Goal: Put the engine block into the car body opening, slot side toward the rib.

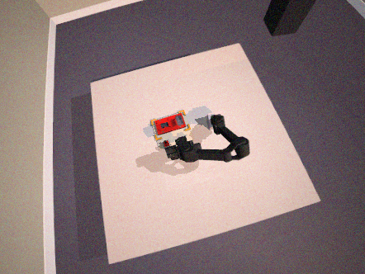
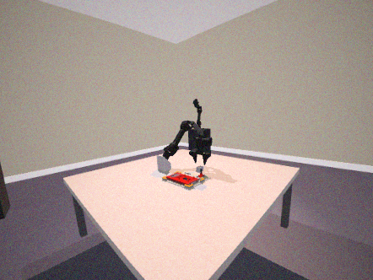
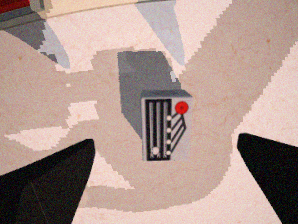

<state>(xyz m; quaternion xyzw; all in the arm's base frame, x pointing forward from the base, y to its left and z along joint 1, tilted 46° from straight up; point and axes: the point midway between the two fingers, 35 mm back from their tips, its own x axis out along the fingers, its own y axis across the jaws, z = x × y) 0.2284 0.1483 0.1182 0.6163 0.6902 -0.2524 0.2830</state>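
The engine block [image 3: 165, 130] [image 2: 199, 169] is a small grey block with dark slots and a red disc on its upper face. It stands on the table outside the board. The red car body [image 1: 169, 124] [image 2: 181, 178] lies flat inside orange corner pieces; only an edge shows at the upper left of the wrist view. My gripper [image 2: 200, 163] [image 3: 167, 143] is open and empty above the engine block, with one finger on either side of it in the wrist view. In the top view the hand hides the block. The rib and opening are too small to make out.
A small red and dark piece [image 1: 166, 143] [image 2: 201, 175] stands beside the car body, close to the engine block. The grey arm base [image 1: 203, 120] [image 2: 164, 164] stands near the car body's other end. Arm shadows fall across the table [image 1: 198, 206] [image 2: 190, 228].
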